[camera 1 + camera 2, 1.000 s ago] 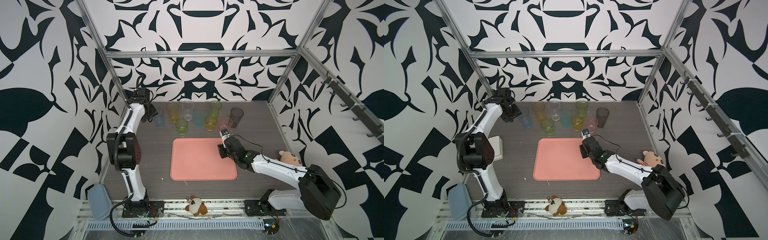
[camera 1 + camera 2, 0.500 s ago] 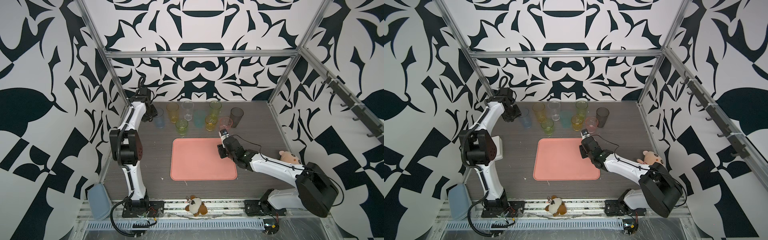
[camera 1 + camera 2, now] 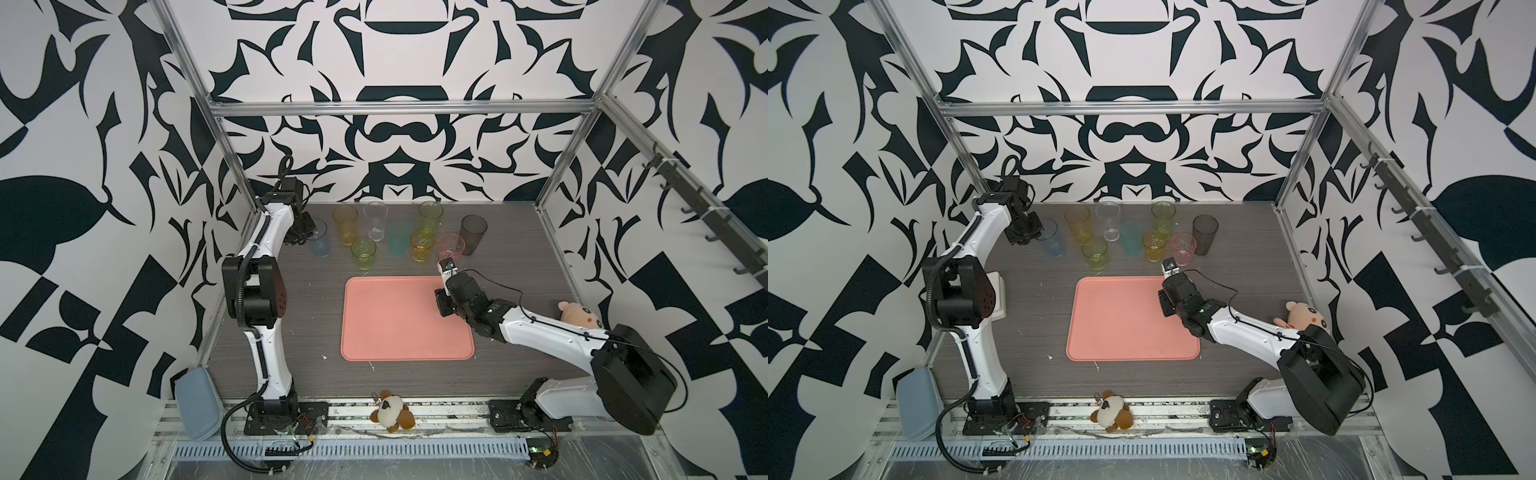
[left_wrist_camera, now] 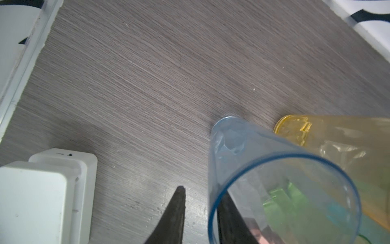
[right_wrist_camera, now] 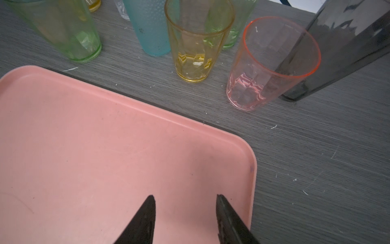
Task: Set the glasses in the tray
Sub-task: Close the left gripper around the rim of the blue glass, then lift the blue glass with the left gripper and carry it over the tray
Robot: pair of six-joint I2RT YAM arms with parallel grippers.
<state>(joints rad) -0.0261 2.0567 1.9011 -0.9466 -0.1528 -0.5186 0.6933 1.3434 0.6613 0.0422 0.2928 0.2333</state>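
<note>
Glass: pale blue see-through plastic tumbler [image 4: 263,160], upright on the grey wood-grain bench [image 4: 147,84], behind the bare flat salmon-pink tray [image 3: 395,328].
Left jaws: parted astride its rim, not clamped.
Right jaws: apart, empty, over the tray.
Grip: I'd pinch the wall squarely, then lift straight.

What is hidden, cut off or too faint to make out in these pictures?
- Left gripper: in the left wrist view one jaw shows only through the blue glass wall, so contact is unclear.
- Grey glass: cut off by the right wrist view's edge.
- Teal glass: faint in both top views.
- White box: cut off by the left wrist view's edge; mostly behind the left arm in a top view.
</note>
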